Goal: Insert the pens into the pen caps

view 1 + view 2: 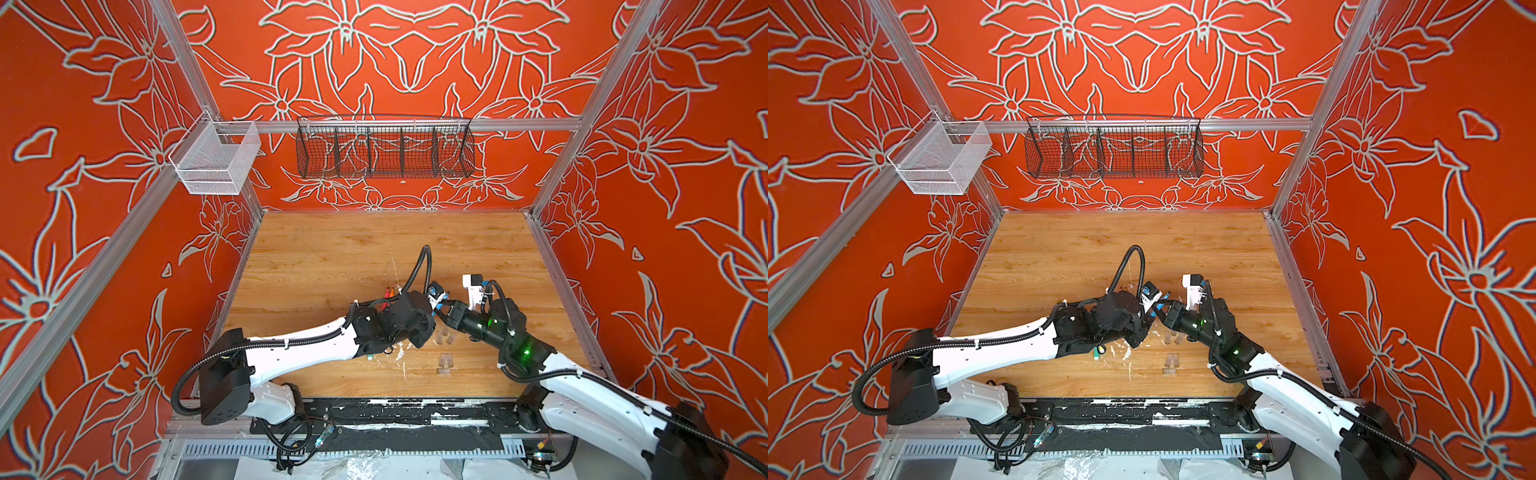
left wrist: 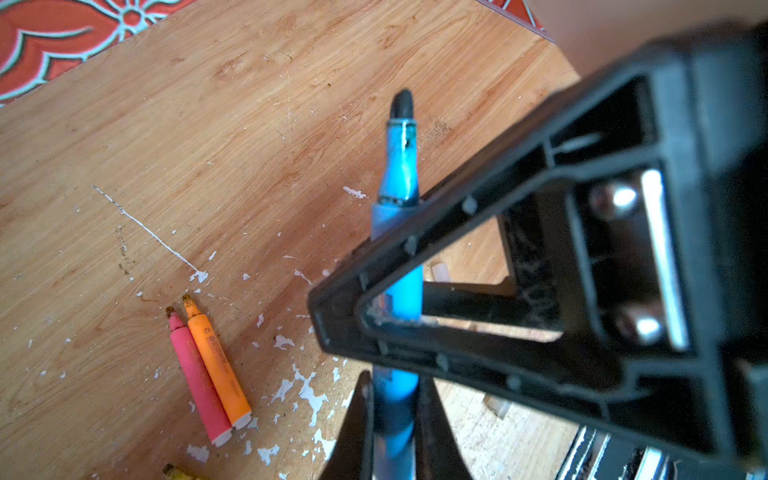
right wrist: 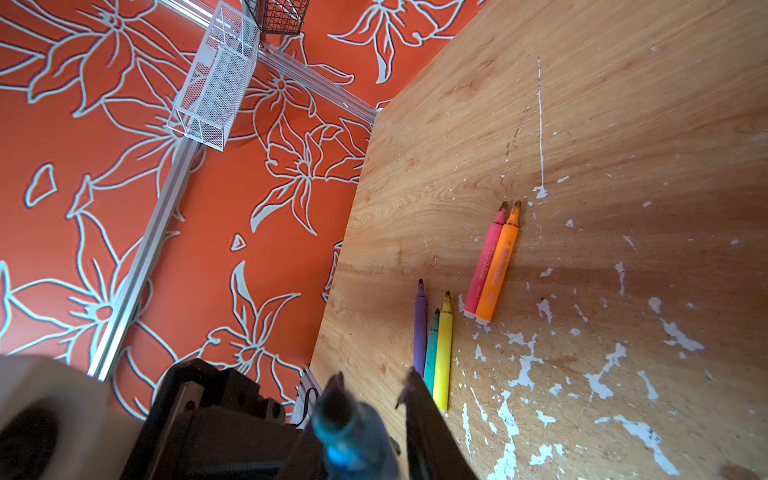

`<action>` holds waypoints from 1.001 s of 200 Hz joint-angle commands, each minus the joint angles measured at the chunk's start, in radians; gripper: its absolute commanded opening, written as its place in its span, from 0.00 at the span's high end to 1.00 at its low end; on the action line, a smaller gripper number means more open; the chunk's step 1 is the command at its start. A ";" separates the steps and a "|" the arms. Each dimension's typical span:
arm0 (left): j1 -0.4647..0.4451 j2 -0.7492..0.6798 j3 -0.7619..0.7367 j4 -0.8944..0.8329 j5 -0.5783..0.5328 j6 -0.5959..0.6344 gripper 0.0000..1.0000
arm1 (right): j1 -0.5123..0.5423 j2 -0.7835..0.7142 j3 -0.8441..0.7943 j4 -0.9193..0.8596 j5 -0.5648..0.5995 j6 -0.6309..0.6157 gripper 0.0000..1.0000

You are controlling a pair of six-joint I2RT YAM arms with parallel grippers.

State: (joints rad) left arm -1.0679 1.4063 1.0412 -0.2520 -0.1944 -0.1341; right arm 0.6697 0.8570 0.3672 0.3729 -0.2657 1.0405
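Red patterned walls (image 1: 665, 166) close in a flat, hard wooden tabletop (image 1: 374, 249), scuffed and flecked with white. The left fingers (image 2: 355, 419) are clamped on the blue pen (image 2: 399, 166), which looks light, stiff and probably slick; its barrel is the place to grip. The right fingers (image 2: 469, 205) bracket it, but whether they pinch it is unclear. Clear caps (image 1: 445, 360) lie on the tabletop near both fingers, untouched

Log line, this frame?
left gripper: shut on blue pen | right gripper: around pen, grip unclear | pen caps: on table
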 commanded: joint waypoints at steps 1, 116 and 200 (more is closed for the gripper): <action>-0.007 -0.017 -0.007 0.038 0.009 0.027 1.00 | 0.004 -0.003 0.029 0.008 0.022 -0.002 0.73; -0.007 0.015 0.004 0.038 0.006 0.036 1.00 | 0.004 -0.122 0.004 -0.081 0.095 -0.013 0.68; -0.009 0.018 0.001 0.043 0.012 0.030 0.76 | 0.016 -0.099 -0.022 0.014 0.058 0.065 0.96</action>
State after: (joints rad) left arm -1.0679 1.4147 1.0389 -0.2306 -0.1905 -0.1127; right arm 0.6693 0.7708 0.3653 0.2985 -0.1841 1.0428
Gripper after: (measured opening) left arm 0.188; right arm 0.176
